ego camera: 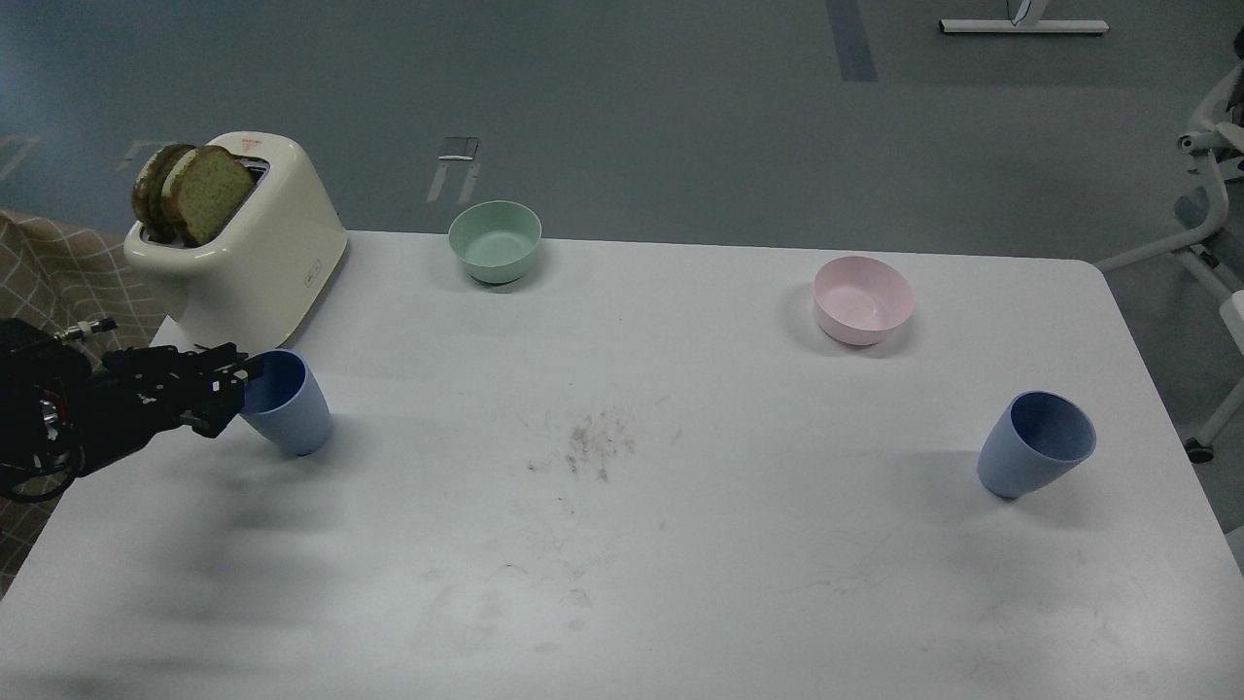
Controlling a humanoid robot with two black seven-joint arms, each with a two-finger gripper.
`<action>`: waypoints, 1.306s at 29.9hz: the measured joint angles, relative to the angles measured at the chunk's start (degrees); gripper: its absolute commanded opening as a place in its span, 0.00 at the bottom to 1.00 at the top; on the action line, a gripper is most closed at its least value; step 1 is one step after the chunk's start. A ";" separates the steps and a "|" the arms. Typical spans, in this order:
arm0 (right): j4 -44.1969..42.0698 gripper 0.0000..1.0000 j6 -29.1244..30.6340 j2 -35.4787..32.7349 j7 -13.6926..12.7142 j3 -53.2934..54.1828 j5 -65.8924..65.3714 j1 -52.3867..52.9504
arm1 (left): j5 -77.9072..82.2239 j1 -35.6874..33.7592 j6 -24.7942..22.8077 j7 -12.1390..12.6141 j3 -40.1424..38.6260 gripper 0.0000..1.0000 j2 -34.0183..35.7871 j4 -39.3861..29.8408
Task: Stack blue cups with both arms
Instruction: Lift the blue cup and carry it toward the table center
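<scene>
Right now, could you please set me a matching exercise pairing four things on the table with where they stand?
Things:
1. toaster
2. green bowl
3. pink bowl
4. right blue cup

Places:
A. far edge, middle-left
B. near right, standing alone
C. far left corner, bread in its slots
D. far side, right of centre

Pairs: 1-C, 2-A, 3-D, 4-B
</scene>
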 measured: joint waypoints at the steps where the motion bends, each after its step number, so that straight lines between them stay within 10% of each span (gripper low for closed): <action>1: -0.05 1.00 0.00 0.00 0.00 0.00 -0.03 -0.02 | 0.08 0.00 0.02 0.00 0.00 0.00 0.00 -0.02; 20: -0.30 1.00 0.00 -0.11 -0.01 0.07 -0.04 -0.47 | 0.14 -4.69 -0.08 0.00 -0.12 0.00 0.53 -3.63; 27: -0.13 1.00 0.00 -0.25 0.01 0.09 -0.04 -1.04 | 0.41 -12.62 -6.97 0.00 -0.09 0.00 -0.25 -7.37; 39: -0.09 1.00 0.00 -0.64 0.10 0.46 -0.01 -1.84 | 9.71 -31.25 -16.32 -0.03 9.56 0.00 -18.49 -9.28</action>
